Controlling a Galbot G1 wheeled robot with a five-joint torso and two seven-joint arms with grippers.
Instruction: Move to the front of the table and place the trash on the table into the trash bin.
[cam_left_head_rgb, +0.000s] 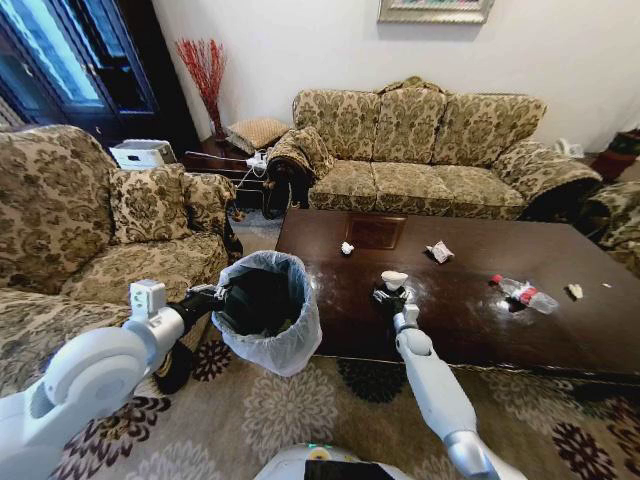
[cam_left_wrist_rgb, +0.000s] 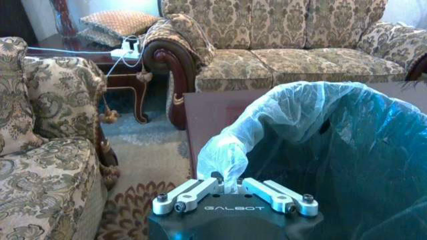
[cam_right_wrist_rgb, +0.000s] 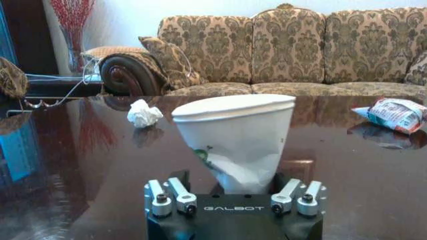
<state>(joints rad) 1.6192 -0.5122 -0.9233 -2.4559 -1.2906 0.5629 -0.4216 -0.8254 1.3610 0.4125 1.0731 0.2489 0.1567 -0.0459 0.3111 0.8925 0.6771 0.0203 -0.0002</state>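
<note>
Lifting crushed cup from counter (cam_left_head_rgb: 470, 330) calls for straight rise, then slow swing left over bin (cam_left_head_rgb: 268, 312), release only once above opening. Bin stands just beside counter's left end, dark, whitish bag folded over rim. Left gripper (cam_left_wrist_rgb: 233, 194): jaws pressed together, pinching bag rim. Right gripper (cam_right_wrist_rgb: 235, 192): jaws still open, closing on white paper cup (cam_right_wrist_rgb: 233, 137), dented, wide mouth up, near counter's front edge.
</note>
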